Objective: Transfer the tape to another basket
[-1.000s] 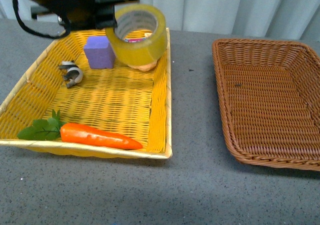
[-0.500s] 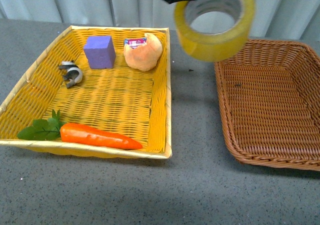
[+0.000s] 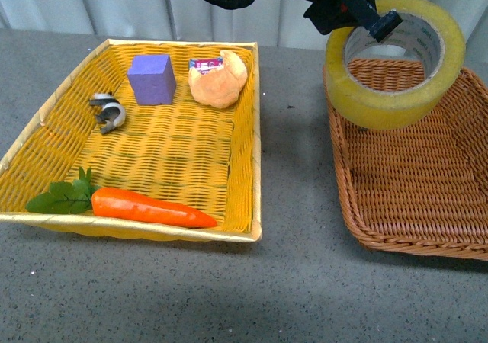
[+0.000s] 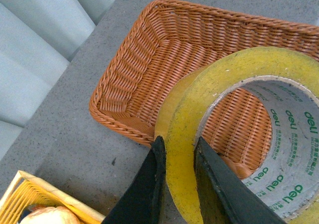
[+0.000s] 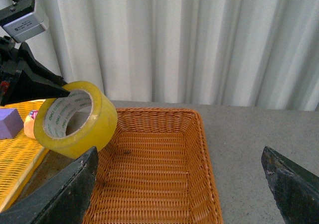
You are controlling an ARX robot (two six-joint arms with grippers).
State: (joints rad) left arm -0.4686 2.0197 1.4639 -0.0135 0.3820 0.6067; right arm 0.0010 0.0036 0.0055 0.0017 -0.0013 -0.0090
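Grey counter [image 3: 297, 206], pale curtain behind. My left claw [image 4: 178, 152] was clamped on the tape's [image 3: 381, 103] wall, the roll hanging above the basket's [image 3: 427, 168] left edge. I reckoned I should carry it over the basket's middle, lower it close, then release.

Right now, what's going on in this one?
The left pincer is clamped on the wall of the tape, holding it in the air above the brown basket, near the side facing the yellow basket. It is not yet set down. The right pincer hangs open and empty.
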